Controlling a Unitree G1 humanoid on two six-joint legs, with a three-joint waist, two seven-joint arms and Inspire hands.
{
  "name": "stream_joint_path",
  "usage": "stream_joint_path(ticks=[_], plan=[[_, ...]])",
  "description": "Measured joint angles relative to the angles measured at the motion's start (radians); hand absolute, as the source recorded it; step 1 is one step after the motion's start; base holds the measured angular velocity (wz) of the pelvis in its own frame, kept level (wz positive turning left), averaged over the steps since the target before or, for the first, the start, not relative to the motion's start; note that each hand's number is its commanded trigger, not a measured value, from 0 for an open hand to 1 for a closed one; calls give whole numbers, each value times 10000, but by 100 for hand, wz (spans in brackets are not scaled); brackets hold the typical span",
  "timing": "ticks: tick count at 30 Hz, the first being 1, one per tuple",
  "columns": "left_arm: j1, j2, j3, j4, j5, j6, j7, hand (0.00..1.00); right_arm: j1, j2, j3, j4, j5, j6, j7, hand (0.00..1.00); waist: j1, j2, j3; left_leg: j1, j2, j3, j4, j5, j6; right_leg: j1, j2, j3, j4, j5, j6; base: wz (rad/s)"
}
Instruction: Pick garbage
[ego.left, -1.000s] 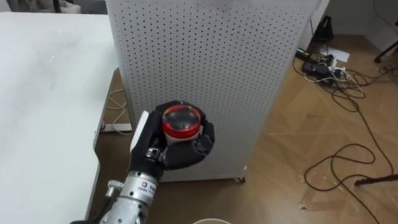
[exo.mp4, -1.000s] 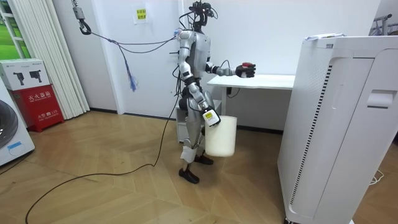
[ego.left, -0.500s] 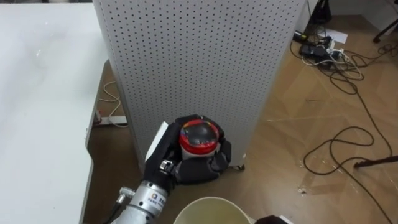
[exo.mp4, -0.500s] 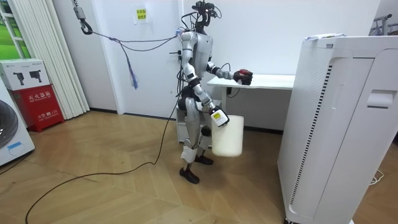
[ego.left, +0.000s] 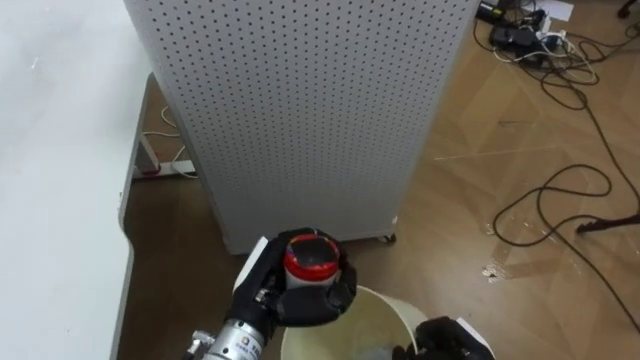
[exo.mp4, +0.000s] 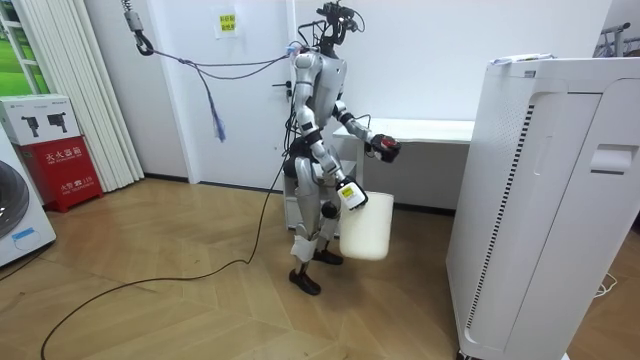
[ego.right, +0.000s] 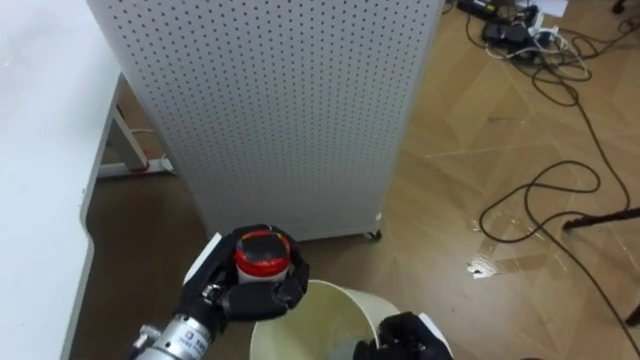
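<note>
Left arm is bent at the elbow and reaches forward and down, and the left hand (ego.left: 300, 295) is clenched around a small container (ego.left: 311, 257). Dark fingers wrap its sides, so only the red lid and a strip of white side below it show. The lid faces straight up at the head camera, which puts the container's long axis roughly upright. It sits right over the far rim of the white bucket (ego.left: 392, 308), above the opening's edge, not inside. Any print on the lid is too small to make out.

The right hand (ego.left: 450, 338) is low at the bucket's right rim. In the room view the bucket hangs off the floor beside the robot's thigh, though I cannot tell how that hand has hold of it.

The robot stands upright on the wood floor next to the white table (ego.left: 50, 190). A perforated white cabinet (ego.left: 300, 110) stands just ahead, and loose cables (ego.left: 560, 200) lie on the floor beyond it. There's a yellow notice (exo.mp4: 227, 21) on the wall and a red box (exo.mp4: 62, 150) to the room view's left, and I can't read either one.
</note>
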Motion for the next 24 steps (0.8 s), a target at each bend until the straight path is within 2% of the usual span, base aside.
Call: stream_joint_path(ticks=[1,12,24], plan=[[2,0,-6,220,2,1,-45,0,44,8,5,0,-3,0,17,100,6,6,3,-10,1,0,-7,0,0,1,5,0,-27,1,-1,0],[42,195,-58,502,-9,17,-431,0,24,-8,9,-52,-15,-6,345,100,5,42,-7,-183,38,-1,-9,4,-9,-132,0,-156,-141,19,-27,0],[77,199,-1073,526,-406,17,-1251,0,27,-50,209,19,-35,13,332,100,-5,81,-24,-50,40,4,-18,10,-18,14,0,-181,-150,20,-29,0]])
